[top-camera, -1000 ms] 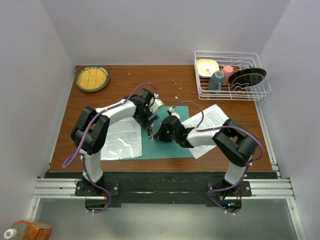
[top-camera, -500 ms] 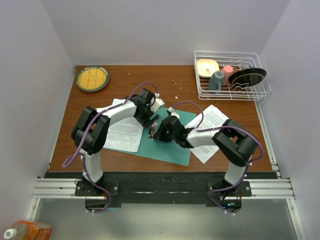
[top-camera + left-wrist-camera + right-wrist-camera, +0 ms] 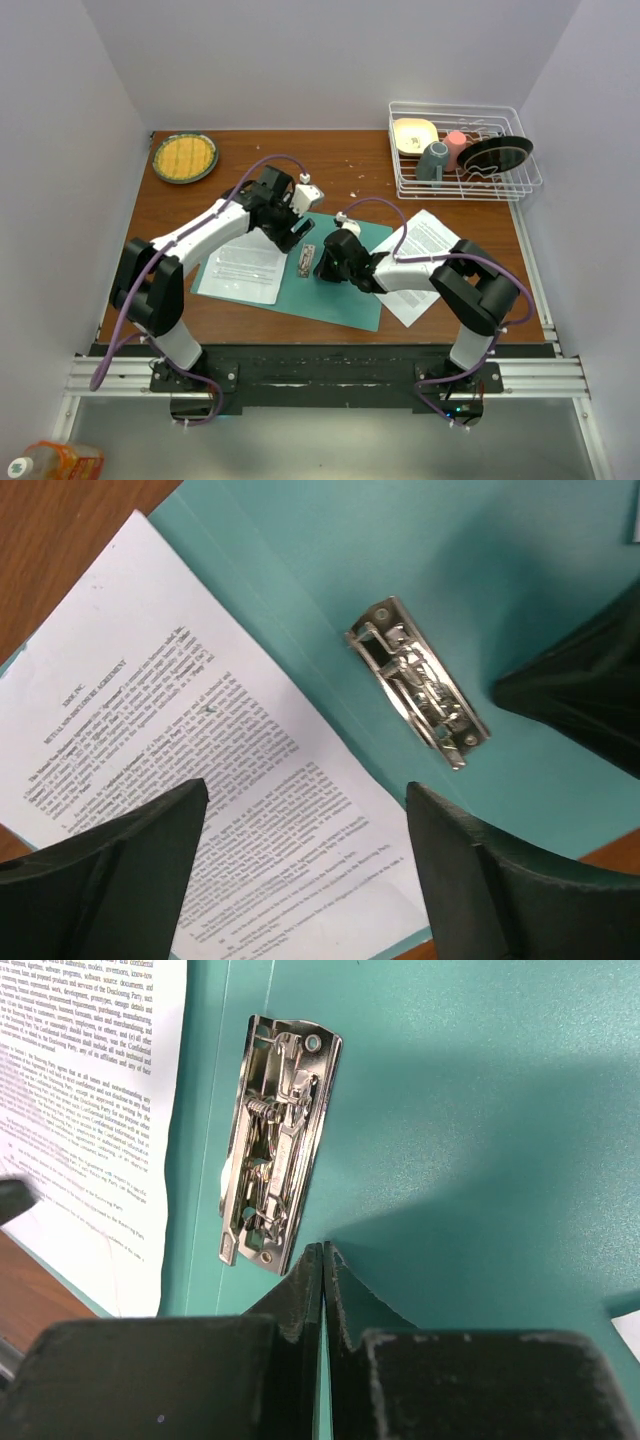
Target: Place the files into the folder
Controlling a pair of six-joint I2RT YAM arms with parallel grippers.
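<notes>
The teal folder [image 3: 340, 290] lies open and skewed on the table, its metal clip [image 3: 306, 260] near the spine. One printed file sheet [image 3: 243, 265] lies on its left half. A second file sheet [image 3: 425, 240] lies on the table at the right, partly under my right arm. My left gripper [image 3: 290, 232] is open and empty, hovering above the sheet's far right edge; in the left wrist view its gripper [image 3: 305, 790] frames the sheet [image 3: 180, 770] and the clip [image 3: 418, 685]. My right gripper [image 3: 322, 268] is shut, its tips [image 3: 323, 1248] resting on the folder [image 3: 470, 1110] just beside the clip [image 3: 278, 1150].
A white wire dish rack [image 3: 520, 185] with cups and plates stands at the back right. A green-rimmed plate [image 3: 184, 157] with yellow filling sits at the back left. Small white crumbs [image 3: 358, 186] lie behind the folder. Walls close in on three sides.
The folder has swung askew, its left half now under the left sheet. My left gripper has risen. My right gripper stays on the folder.
</notes>
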